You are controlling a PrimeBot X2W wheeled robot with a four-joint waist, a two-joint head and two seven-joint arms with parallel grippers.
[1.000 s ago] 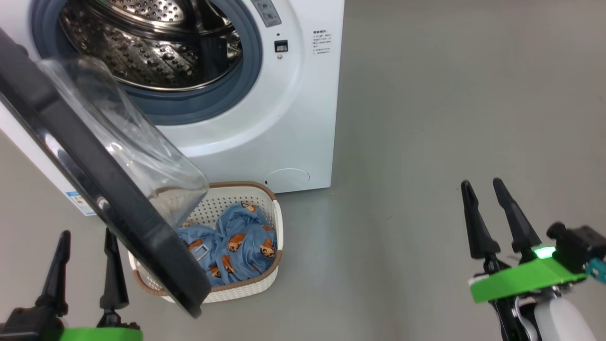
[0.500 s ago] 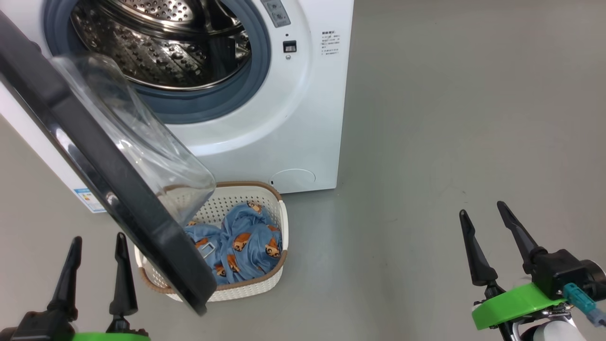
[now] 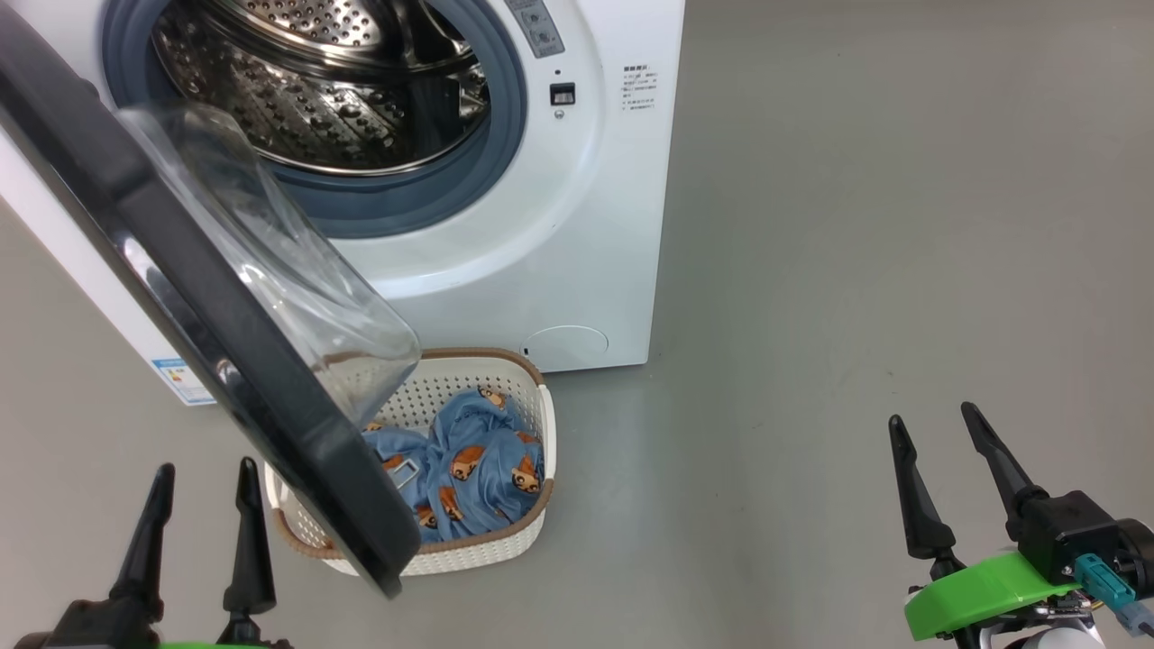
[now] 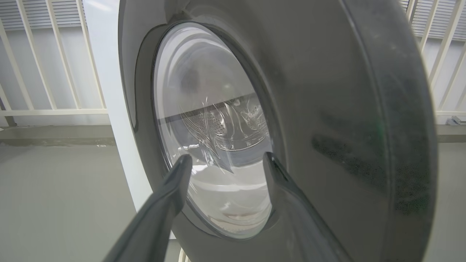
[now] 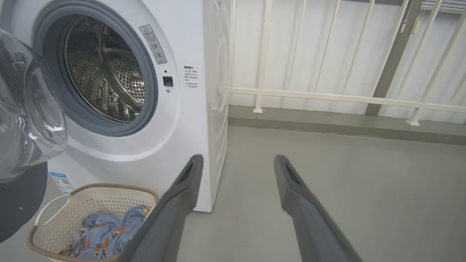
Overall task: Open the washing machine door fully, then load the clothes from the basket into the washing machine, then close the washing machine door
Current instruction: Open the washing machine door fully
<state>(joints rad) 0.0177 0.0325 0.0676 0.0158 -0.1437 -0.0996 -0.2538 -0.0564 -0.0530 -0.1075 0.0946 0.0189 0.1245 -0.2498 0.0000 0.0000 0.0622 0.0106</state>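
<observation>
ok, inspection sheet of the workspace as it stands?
Surface: grey floor, smooth.
Job's things: washing machine door open; washing machine drum shows no clothes; clothes in basket at its foot, the door overlapping the basket in the head view.
Clutter: nothing seen.
Claws: left claw open, facing the door glass; right claw open, holding nothing.
Cables: teal connector at right wrist.
Surroundings: white railing behind.

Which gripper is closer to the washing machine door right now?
Left. The left gripper is close beside the washing machine door, facing its outer side. The right gripper is well off to the door's right, above the grey floor.
</observation>
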